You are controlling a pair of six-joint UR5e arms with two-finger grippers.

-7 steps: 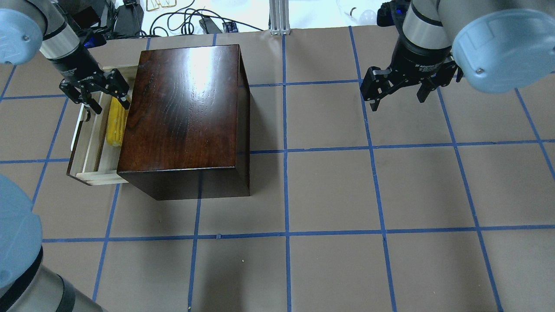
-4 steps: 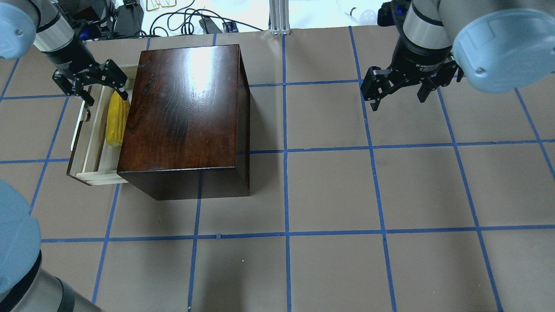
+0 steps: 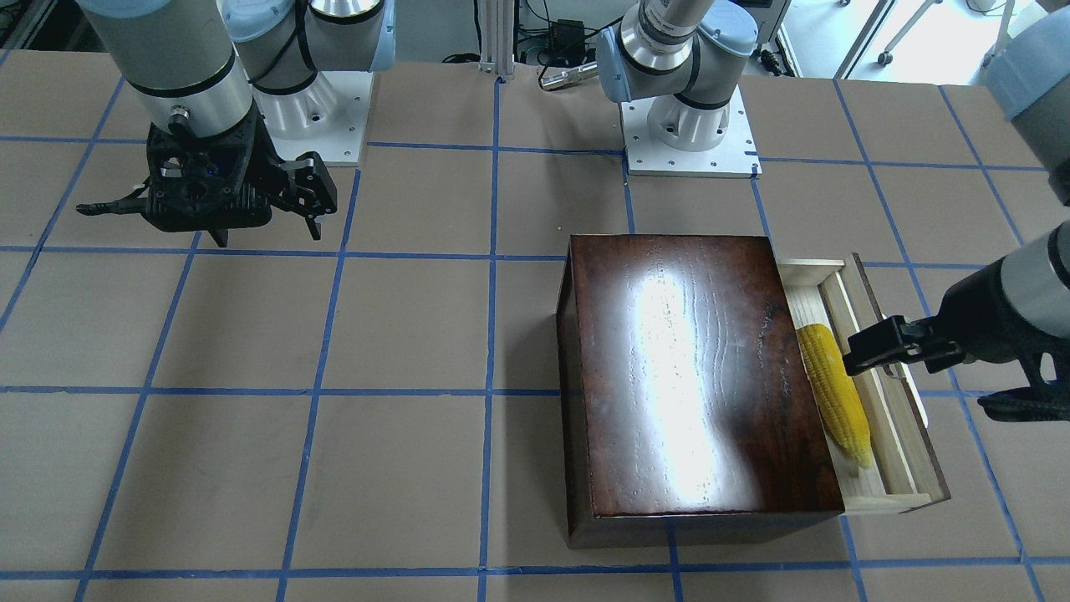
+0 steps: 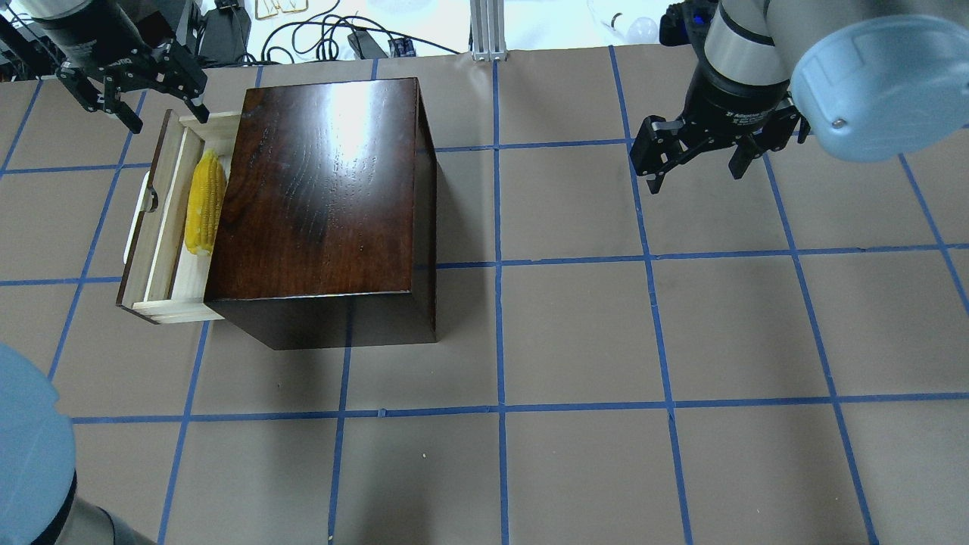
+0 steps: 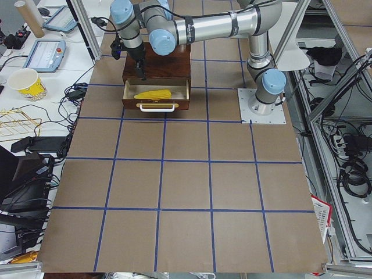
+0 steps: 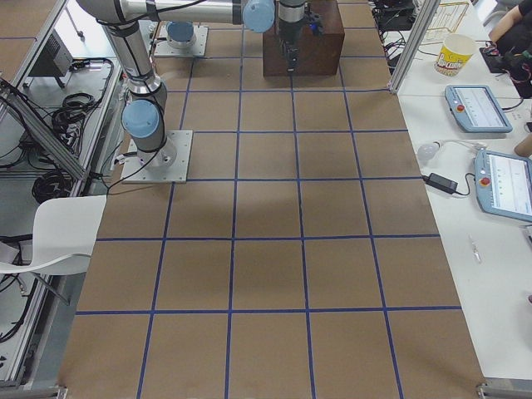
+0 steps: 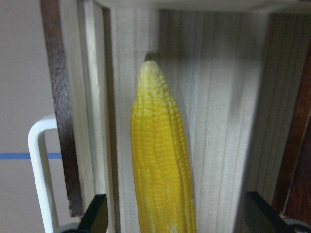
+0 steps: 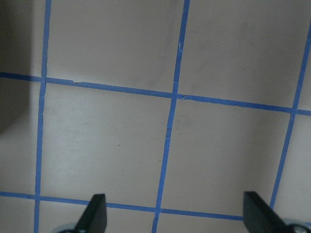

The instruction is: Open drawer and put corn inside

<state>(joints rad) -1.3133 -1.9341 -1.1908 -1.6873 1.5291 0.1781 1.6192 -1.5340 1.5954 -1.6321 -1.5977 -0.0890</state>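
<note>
The yellow corn (image 4: 204,203) lies lengthwise in the open drawer (image 4: 163,227), close against the dark-brown wooden box (image 4: 325,189). The drawer sticks out of the box's left side, and its white handle (image 4: 138,216) faces outward. My left gripper (image 4: 164,117) is open and empty, raised above the drawer's far end. In the left wrist view the corn (image 7: 163,170) lies on the pale drawer floor (image 7: 223,121) between the spread fingertips (image 7: 95,218). My right gripper (image 4: 696,178) is open and empty, hovering over bare table far to the right.
The table is brown paper with a blue tape grid. Cables and equipment (image 4: 318,38) and an aluminium post (image 4: 488,30) lie past the far edge. Both arm bases (image 3: 685,125) stand on the robot's side.
My open left gripper has lifted off the corn's far end and moved up and toward the far edge. The corn stays in the drawer. The right arm has not moved.
</note>
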